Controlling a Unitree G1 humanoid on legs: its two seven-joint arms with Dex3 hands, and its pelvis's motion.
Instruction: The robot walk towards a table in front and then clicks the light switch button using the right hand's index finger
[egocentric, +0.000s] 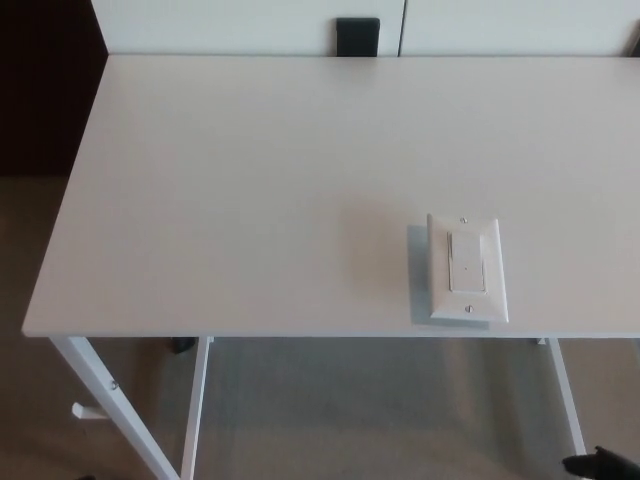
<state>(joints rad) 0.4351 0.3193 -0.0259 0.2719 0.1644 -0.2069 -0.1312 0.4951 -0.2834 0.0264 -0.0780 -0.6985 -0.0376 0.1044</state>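
A white light switch plate (467, 268) with a flat rocker button lies on the white table (250, 180), near the front edge on the right side. Nothing touches it. Of my right hand (603, 464) only a small black tip shows at the bottom right corner, below the table's front edge and well away from the switch. My left hand does not show.
A small black object (357, 36) stands against the white wall behind the table's back edge. White table legs (110, 400) slant down at the front left and right. Carpet floor lies below, and a dark area runs along the far left.
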